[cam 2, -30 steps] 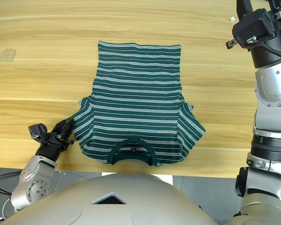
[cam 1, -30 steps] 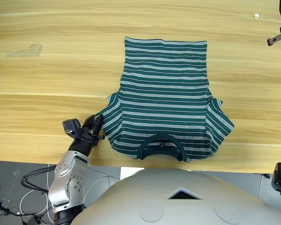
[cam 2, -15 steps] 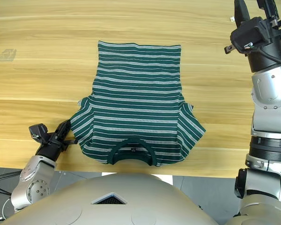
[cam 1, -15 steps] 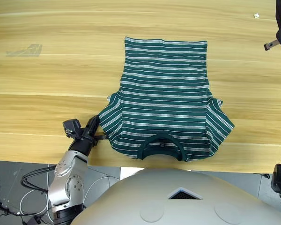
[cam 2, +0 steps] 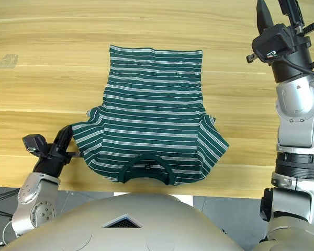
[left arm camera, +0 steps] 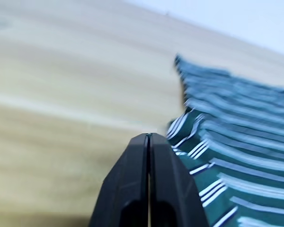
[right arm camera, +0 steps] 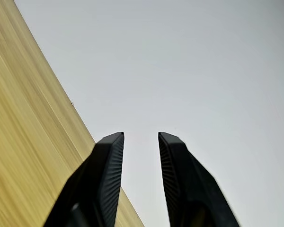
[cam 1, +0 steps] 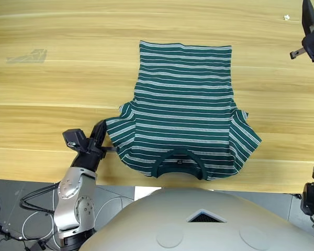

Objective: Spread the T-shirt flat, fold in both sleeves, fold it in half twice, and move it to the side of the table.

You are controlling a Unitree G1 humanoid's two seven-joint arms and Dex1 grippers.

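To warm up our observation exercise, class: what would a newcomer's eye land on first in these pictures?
A dark green, white-striped T-shirt lies in the middle of the pale wooden table, collar toward the robot. The left gripper, shut, sits beside the sleeve on the robot's left, near the table's front edge; the right gripper is held high, open, at the far right.

The table (cam 1: pixel 52 94) has a light wood-grain top with lengthwise plank seams. Near its far right corner lies a small white speck (cam 1: pixel 286 17). Below its near edge: dark grey floor (cam 1: pixel 10 191) with black cables (cam 1: pixel 35 194).
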